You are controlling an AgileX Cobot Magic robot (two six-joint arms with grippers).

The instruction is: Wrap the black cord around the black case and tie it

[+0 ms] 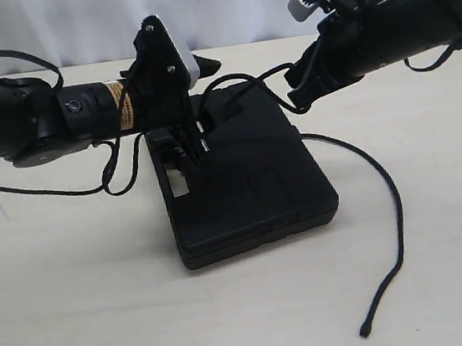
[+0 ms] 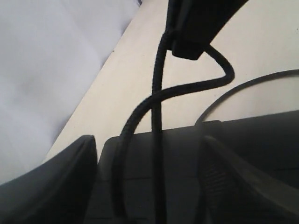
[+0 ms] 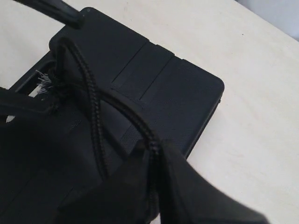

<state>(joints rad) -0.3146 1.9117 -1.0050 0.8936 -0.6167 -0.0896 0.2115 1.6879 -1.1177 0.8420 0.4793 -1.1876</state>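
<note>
Two risks stand out. The right end effector (image 3: 152, 156) pinches the black cord (image 3: 93, 116) with its fingers pressed together, holding a raised loop above the black case (image 1: 258, 186). Too hard a pull could, I judge, drag the case across the table (image 1: 79, 310) or tug the frayed end (image 3: 44, 83) loose near the handle slot (image 1: 181, 189). The left end effector (image 1: 187, 145) hangs over that same end of the case, its fingers (image 2: 70, 182) spread with cord strands passing between them ungripped, so a closing grip might catch the wrong strand or miss.

The cord is thin, matte and braided. Its long free tail leaves the case's right side and trails across the table to a blunt tip (image 1: 365, 329). The case lies flat at the table's middle, ribbed panels up, not yet wrapped.
</note>
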